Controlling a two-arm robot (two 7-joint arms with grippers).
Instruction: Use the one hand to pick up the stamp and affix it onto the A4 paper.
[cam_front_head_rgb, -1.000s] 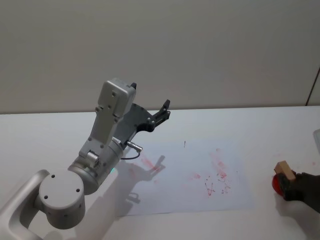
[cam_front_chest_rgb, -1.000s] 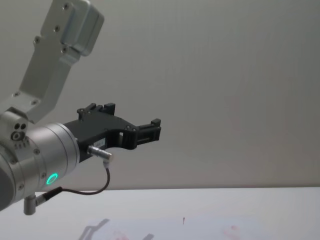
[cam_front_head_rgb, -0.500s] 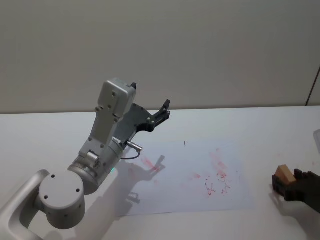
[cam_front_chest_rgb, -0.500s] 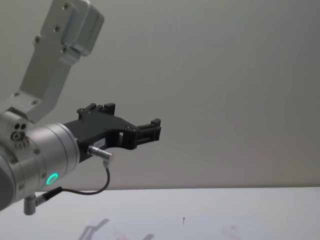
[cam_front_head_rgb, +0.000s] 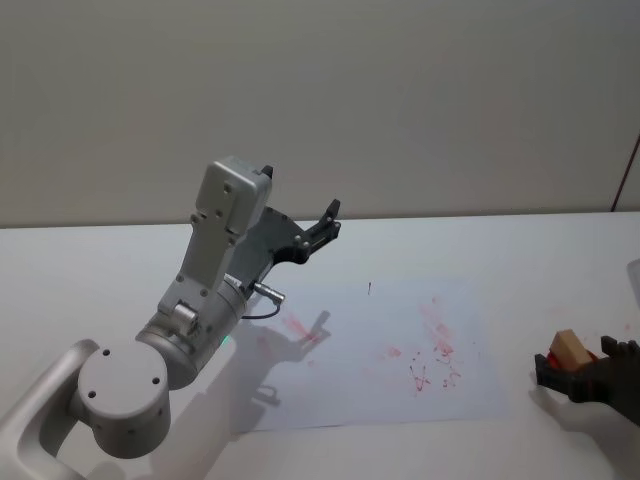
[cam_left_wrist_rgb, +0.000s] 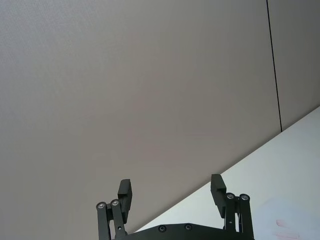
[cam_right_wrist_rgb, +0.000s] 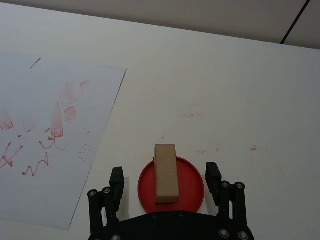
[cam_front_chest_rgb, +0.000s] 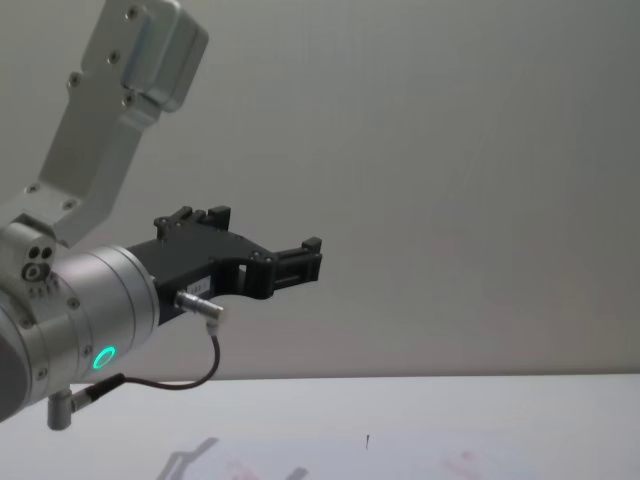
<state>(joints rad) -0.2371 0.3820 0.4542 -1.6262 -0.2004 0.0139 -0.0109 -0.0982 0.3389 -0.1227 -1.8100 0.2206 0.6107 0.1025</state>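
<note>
The stamp (cam_right_wrist_rgb: 165, 173), a small tan wooden block, stands upright on a round red ink pad (cam_right_wrist_rgb: 192, 187) to the right of the A4 paper (cam_right_wrist_rgb: 45, 125). My right gripper (cam_right_wrist_rgb: 165, 174) is open, with one finger on each side of the stamp and a gap to both. In the head view the stamp (cam_front_head_rgb: 570, 349) sits between the dark fingers of the right gripper (cam_front_head_rgb: 582, 362) at the right edge, beside the A4 paper (cam_front_head_rgb: 380, 350) with its red imprints. The left gripper (cam_front_head_rgb: 325, 222) hangs open in the air above the table's back left, also in the left wrist view (cam_left_wrist_rgb: 171, 187).
The left arm's silver links (cam_front_head_rgb: 215, 260) rise over the paper's left side and throw a shadow on it. A tiny dark tick mark (cam_front_head_rgb: 369, 288) sits near the paper's far edge. Faint red smudges (cam_right_wrist_rgb: 192, 115) mark the white table (cam_right_wrist_rgb: 240, 75) beyond the pad.
The right gripper has opened around the stamp, and its fingers now straddle the block. The red pad is partly in sight in the head view. The left arm has not moved.
</note>
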